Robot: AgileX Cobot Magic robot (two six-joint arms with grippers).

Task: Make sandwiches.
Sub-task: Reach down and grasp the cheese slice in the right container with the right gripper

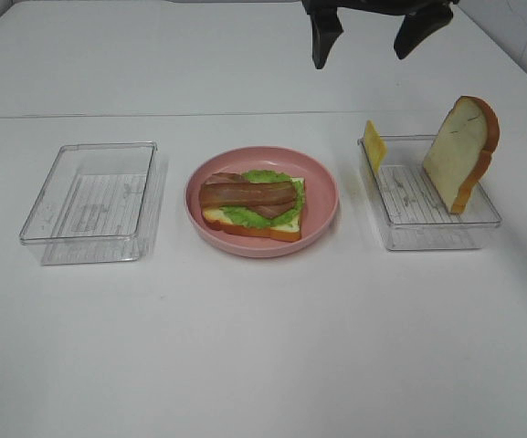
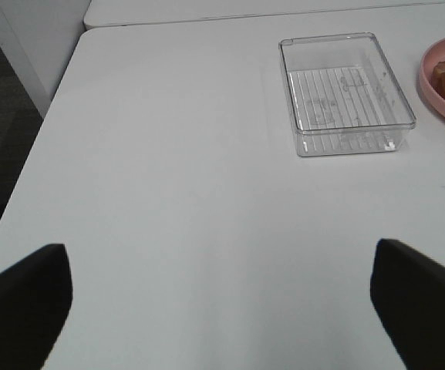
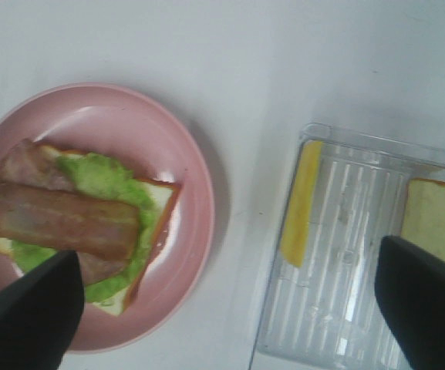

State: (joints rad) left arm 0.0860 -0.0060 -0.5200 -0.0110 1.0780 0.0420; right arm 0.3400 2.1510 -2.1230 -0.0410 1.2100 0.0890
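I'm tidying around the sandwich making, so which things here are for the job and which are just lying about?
For the job: open sandwich of bread, lettuce, bacon; cheese slice; spare bread slice.
Lying about: left transparent box; pink plate and right box merely hold things.

The right claw [image 1: 360,57] is cut off by the top edge of the exterior high view. The pink plate [image 2: 429,89] and the blurred bread slice [image 3: 442,212] are cropped in the wrist views.
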